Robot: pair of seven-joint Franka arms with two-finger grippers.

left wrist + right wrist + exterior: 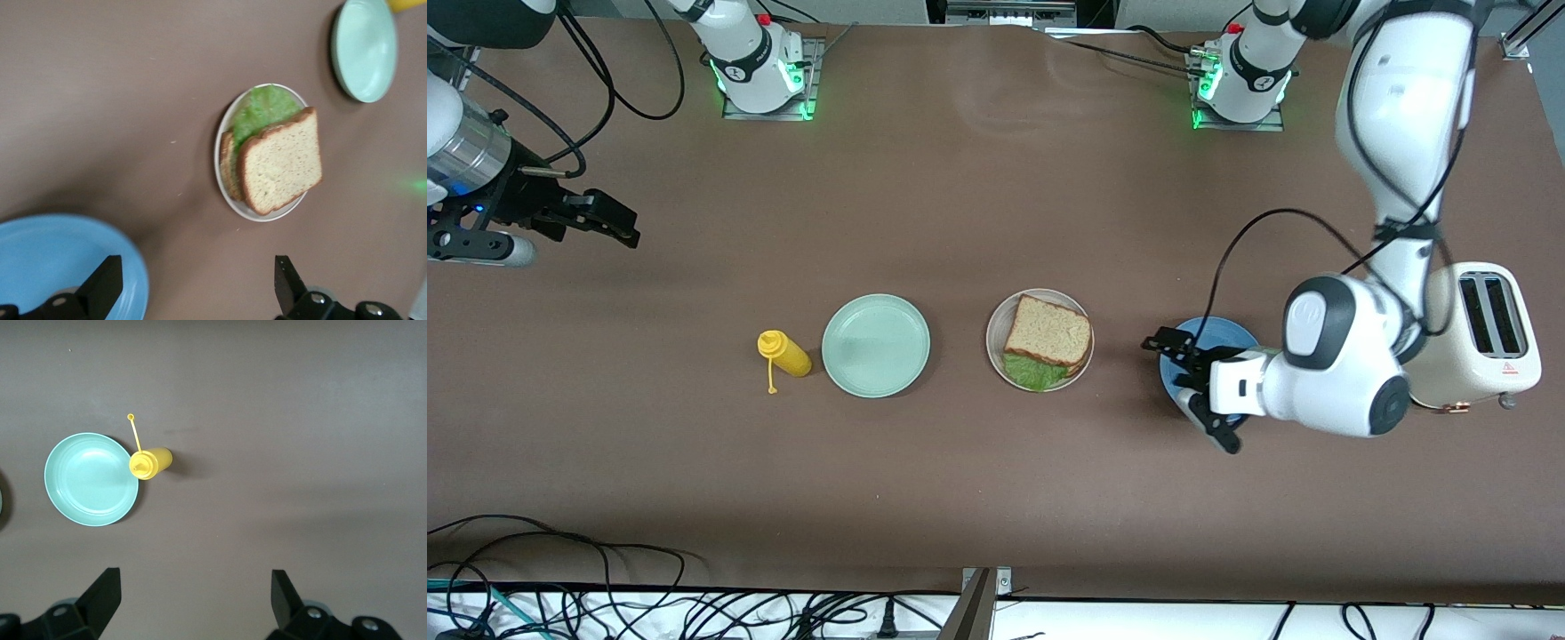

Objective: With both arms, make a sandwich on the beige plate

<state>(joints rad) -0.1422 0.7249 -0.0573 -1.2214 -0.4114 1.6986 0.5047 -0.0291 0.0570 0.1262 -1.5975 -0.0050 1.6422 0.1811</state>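
Sandwich stacked on the beige plate, both grippers empty!
The sandwich (1048,340) sits on the beige plate (993,342), frame centre; soft, light, crumbly, best pinched gently at the crusts. Left gripper (1197,384) hovers spread over the blue plate (1227,331); right gripper (609,218), upper-left, waits spread.

A blue plate (1227,333) lies under the left arm's jaws; a cream toaster (1489,333) stands beside it. A mint-green plate (876,345) sits beside a yellow squeeze bottle (784,353).
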